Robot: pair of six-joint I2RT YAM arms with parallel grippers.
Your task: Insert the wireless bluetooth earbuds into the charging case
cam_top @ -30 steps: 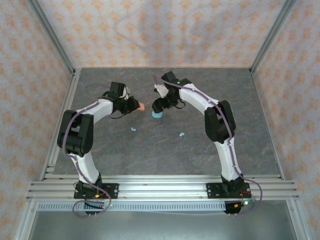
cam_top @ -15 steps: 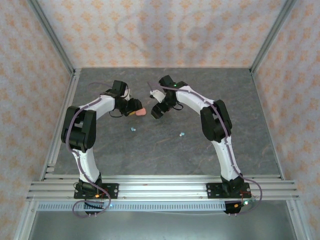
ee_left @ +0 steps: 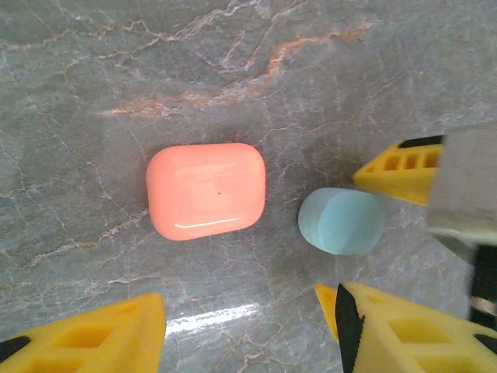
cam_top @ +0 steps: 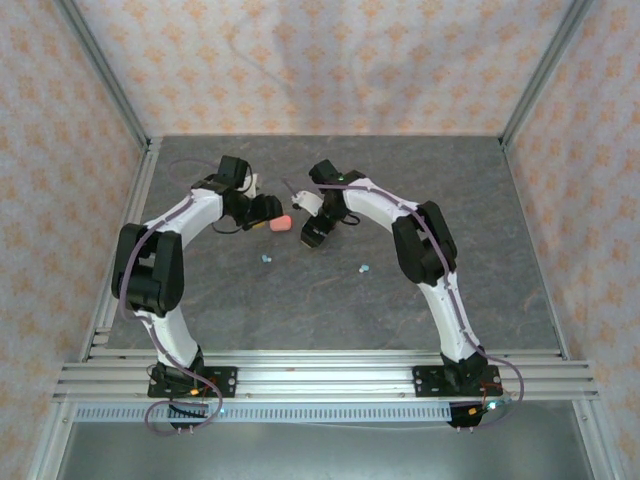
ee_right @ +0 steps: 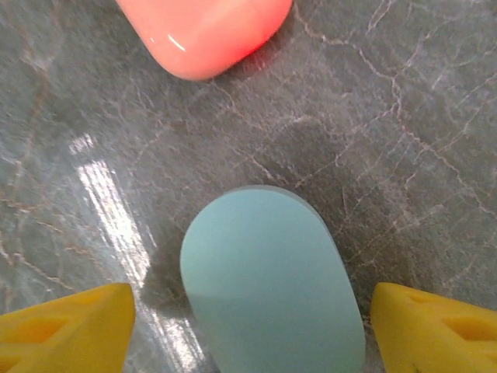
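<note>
A salmon-pink charging case (ee_left: 206, 190) lies flat and closed on the marble table, just ahead of my left gripper (ee_left: 245, 334), which is open with nothing between its fingers. A light teal charging case (ee_right: 272, 280) stands on end between the fingers of my right gripper (ee_right: 252, 326). That gripper is open, with a gap on each side of the case. From above, the pink case (cam_top: 281, 223) sits between the left gripper (cam_top: 263, 212) and the right gripper (cam_top: 313, 236). Two tiny teal earbuds (cam_top: 266, 258) (cam_top: 364, 268) lie loose nearer the bases.
The two grippers nearly meet at the table's middle back; a yellow finger of the right gripper (ee_left: 400, 169) shows beside the teal case (ee_left: 342, 221) in the left wrist view. Patterned walls and metal posts (cam_top: 525, 95) enclose the table.
My left gripper has opened and let go of the pink case, which now rests on the table. My right gripper has come down, covering the teal case from above.
</note>
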